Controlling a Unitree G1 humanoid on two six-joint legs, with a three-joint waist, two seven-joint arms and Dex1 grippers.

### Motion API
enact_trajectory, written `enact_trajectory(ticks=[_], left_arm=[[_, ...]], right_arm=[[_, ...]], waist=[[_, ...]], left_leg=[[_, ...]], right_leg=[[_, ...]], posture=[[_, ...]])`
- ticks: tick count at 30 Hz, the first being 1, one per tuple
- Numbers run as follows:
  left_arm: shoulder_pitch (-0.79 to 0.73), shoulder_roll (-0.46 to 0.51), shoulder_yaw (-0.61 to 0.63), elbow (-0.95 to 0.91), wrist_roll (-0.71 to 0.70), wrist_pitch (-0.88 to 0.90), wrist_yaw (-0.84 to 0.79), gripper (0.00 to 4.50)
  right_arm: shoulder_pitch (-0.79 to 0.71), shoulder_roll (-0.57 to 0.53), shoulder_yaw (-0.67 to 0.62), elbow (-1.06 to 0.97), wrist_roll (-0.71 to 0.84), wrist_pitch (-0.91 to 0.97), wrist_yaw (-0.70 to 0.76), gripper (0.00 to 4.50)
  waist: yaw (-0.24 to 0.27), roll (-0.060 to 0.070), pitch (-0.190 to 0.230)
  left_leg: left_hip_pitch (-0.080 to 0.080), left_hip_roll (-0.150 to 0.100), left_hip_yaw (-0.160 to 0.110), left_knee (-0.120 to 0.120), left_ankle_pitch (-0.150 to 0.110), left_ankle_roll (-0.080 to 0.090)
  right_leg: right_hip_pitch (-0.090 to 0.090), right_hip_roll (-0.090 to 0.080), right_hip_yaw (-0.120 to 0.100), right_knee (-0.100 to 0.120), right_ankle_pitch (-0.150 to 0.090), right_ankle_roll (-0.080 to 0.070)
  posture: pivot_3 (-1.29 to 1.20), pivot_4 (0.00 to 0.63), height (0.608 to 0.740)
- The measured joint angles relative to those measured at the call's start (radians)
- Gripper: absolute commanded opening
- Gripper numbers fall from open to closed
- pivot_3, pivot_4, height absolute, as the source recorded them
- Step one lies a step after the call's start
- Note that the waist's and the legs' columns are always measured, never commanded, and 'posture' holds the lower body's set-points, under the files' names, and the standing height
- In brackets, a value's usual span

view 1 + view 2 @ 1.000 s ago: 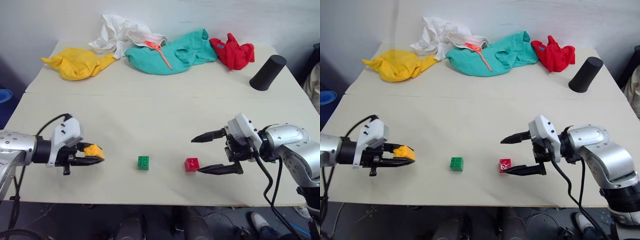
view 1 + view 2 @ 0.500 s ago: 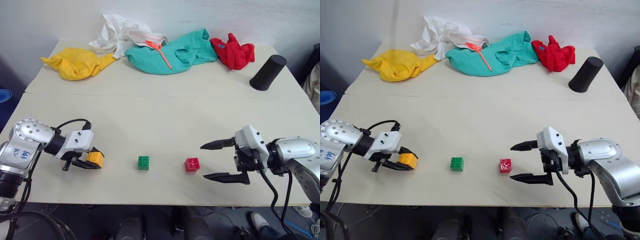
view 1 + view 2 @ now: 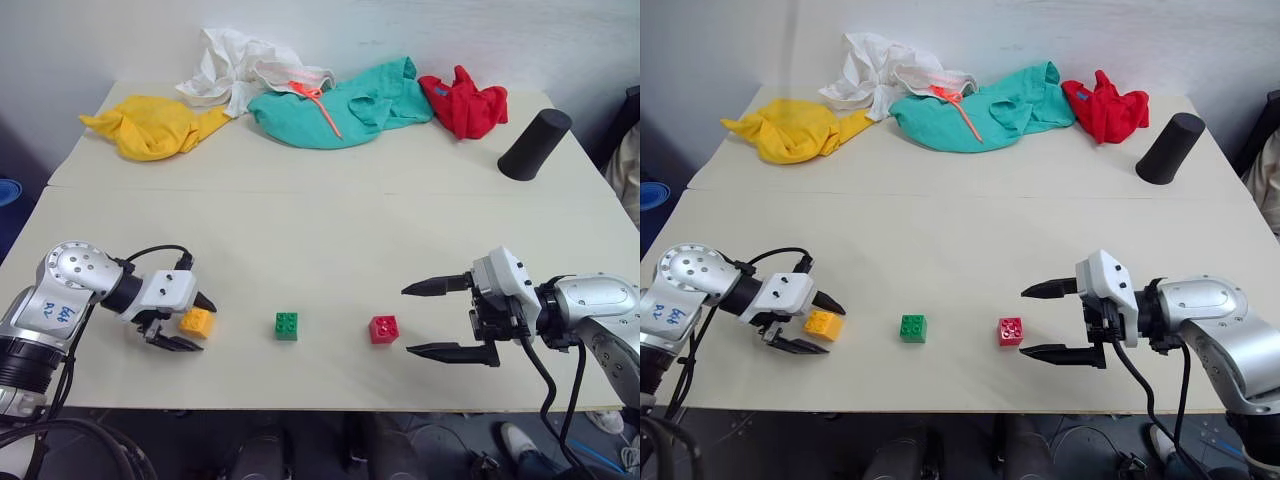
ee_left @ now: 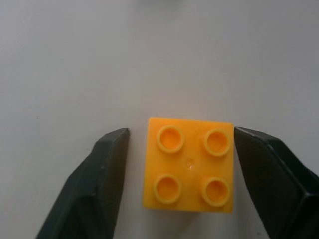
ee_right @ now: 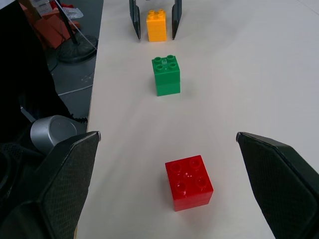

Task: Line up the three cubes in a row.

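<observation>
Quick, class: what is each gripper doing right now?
Left gripper: open, fingers either side of the orange cube on the table, not gripping it.
Right gripper: open, holding nothing, near the red cube.

Black cylinder (image 3: pixel 535 144) top, fully in view
</observation>
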Motion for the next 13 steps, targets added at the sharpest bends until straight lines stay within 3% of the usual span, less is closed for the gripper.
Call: enact_trajectory(ticks=[6,10,13], left_arm=[[0.125,0.109,0.143,-0.065,-0.082,0.094,-0.001,4.46],[0.276,0.214,0.394,-0.162,-0.188,0.221,-0.001,4.46],[0.393,0.232,0.552,-0.238,-0.232,0.301,-0.001,4.46]], right_arm=[[0.016,-0.066,-0.025,0.108,-0.029,-0.061,0.09,4.5],[0.026,-0.142,-0.089,0.226,-0.039,-0.111,0.192,4.5],[0.032,-0.161,-0.1,0.268,-0.041,-0.137,0.242,4.5]], waist=[[-0.002,0.0,0.0],[-0.002,0.0,0.0],[-0.002,0.0,0.0]], left_leg=[[-0.001,0.001,0.0,0.0,0.0,0.001],[0.0,0.001,0.0,0.0,-0.001,0.001],[0.001,0.001,0.0,0.0,0.0,0.001]], right_leg=[[0.0,0.0,0.0,-0.001,0.0,0.0],[0.001,-0.001,0.0,-0.003,0.0,0.0],[0.001,-0.001,0.0,-0.006,0.0,0.0]], posture=[[0.0,0.15,0.74],[0.0,0.15,0.74],[0.0,0.15,0.74]])
